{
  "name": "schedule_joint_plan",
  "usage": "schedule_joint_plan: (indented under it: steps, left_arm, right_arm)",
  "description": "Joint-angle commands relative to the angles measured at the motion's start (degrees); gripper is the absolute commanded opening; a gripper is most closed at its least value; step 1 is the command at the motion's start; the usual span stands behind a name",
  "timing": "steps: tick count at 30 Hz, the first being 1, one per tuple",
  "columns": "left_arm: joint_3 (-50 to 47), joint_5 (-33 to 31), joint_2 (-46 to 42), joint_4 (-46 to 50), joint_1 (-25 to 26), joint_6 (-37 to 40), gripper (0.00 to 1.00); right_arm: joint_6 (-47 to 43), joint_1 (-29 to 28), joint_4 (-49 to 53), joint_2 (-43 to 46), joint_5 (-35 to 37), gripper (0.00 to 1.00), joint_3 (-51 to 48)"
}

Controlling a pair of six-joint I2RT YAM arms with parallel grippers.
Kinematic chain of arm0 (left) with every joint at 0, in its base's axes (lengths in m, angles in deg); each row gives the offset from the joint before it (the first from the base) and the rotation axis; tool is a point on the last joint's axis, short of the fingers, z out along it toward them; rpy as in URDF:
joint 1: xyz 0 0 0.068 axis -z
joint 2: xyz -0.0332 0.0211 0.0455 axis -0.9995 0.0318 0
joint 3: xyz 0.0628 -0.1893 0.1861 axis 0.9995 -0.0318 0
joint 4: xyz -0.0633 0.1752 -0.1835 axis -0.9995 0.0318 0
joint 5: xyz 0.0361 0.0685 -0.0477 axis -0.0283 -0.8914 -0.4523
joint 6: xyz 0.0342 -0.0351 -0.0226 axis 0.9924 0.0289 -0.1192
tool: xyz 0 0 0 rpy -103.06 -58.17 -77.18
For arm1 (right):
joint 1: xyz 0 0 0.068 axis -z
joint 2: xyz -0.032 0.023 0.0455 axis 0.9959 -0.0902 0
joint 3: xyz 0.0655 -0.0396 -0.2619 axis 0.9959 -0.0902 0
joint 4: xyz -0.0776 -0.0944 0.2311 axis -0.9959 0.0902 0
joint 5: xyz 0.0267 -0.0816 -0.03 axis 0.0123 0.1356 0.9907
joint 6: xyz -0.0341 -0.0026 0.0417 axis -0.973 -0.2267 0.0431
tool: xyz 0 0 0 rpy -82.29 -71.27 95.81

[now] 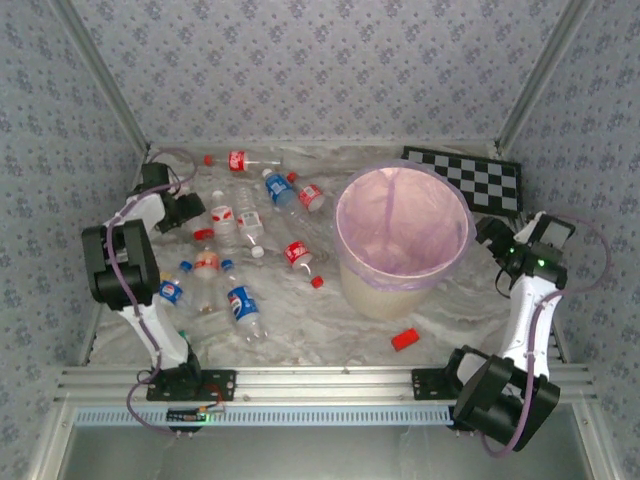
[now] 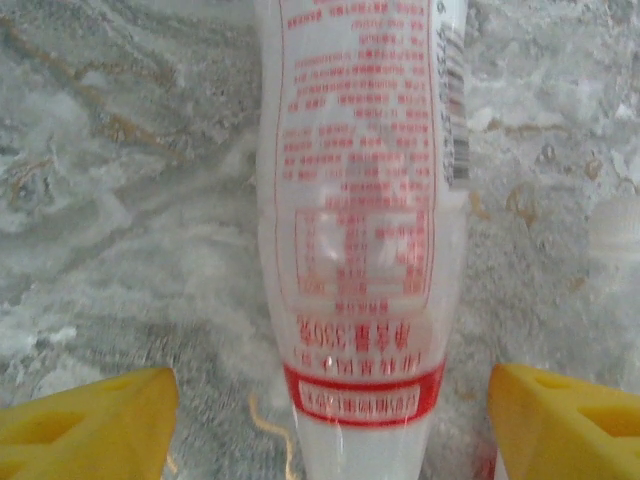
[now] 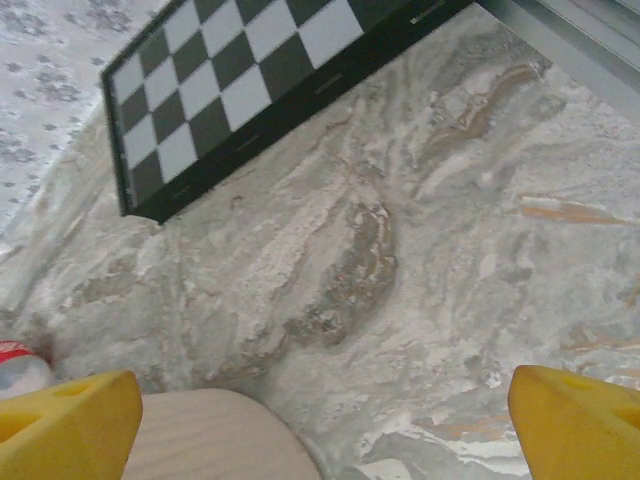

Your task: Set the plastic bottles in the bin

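Note:
Several plastic bottles lie scattered on the marble table left of the bin (image 1: 385, 290), a round cream bin lined with a pink bag. Among them are a red-labelled one (image 1: 240, 160) at the back and a blue-labelled one (image 1: 243, 305) near the front. My left gripper (image 1: 200, 212) is open at the table's left side. A clear bottle (image 2: 360, 200) with a white label and red print lies lengthwise between its yellow fingers (image 2: 90, 425), with a gap on each side. My right gripper (image 1: 488, 232) is open beside the bin's right rim, with nothing between its fingers (image 3: 575, 425); the bin's cream wall (image 3: 200, 440) shows below it.
A black-and-white checkerboard (image 1: 470, 178) lies at the back right, seen again as the checkerboard (image 3: 230, 80) in the right wrist view. A small red block (image 1: 405, 339) sits in front of the bin. Some of the bottles have red caps. Papered walls close in three sides.

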Motion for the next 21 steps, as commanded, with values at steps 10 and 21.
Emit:
schedule_joint_plan:
  steps: [10, 21]
  left_arm:
    - [6.25, 1.13, 7.88, 1.15, -0.08, -1.34, 0.56]
    - [8.69, 1.98, 2.74, 6.17, -0.55, -0.22, 0.38]
  right_arm:
    - [1.57, 2.42, 7.46, 6.04, -3.26, 0.98, 13.17]
    - [12.32, 1.59, -1.65, 4.48, -8.69, 0.96, 26.36]
